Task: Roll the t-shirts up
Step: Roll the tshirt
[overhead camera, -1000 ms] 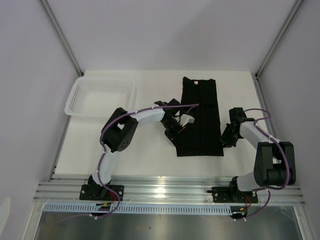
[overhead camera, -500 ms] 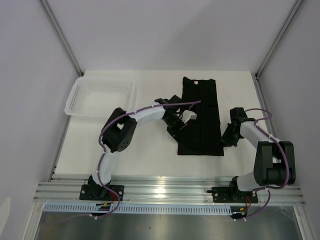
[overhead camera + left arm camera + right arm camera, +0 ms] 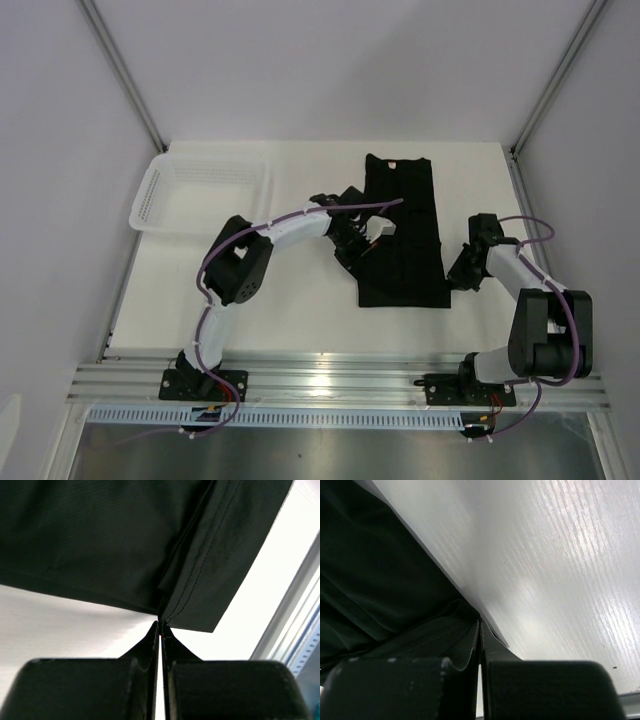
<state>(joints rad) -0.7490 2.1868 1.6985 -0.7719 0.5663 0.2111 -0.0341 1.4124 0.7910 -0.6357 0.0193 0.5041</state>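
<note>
One black t-shirt lies on the white table as a long narrow strip, with its pale neck label at the far end. My left gripper is at the strip's left edge near the near end, shut on the fabric. The left wrist view shows the jaws closed at a stitched hem fold of the t-shirt. My right gripper is at the strip's right near edge. In the right wrist view it is shut with a fold of the t-shirt pinched at its tips.
A white mesh basket stands at the back left of the table. Metal rails run along the near edge. White walls close the back and sides.
The left gripper has moved a little up and toward the far side at the shirt's left edge. The right gripper has shifted slightly toward the right and far side. The shirt's near edge has drawn back a little.
</note>
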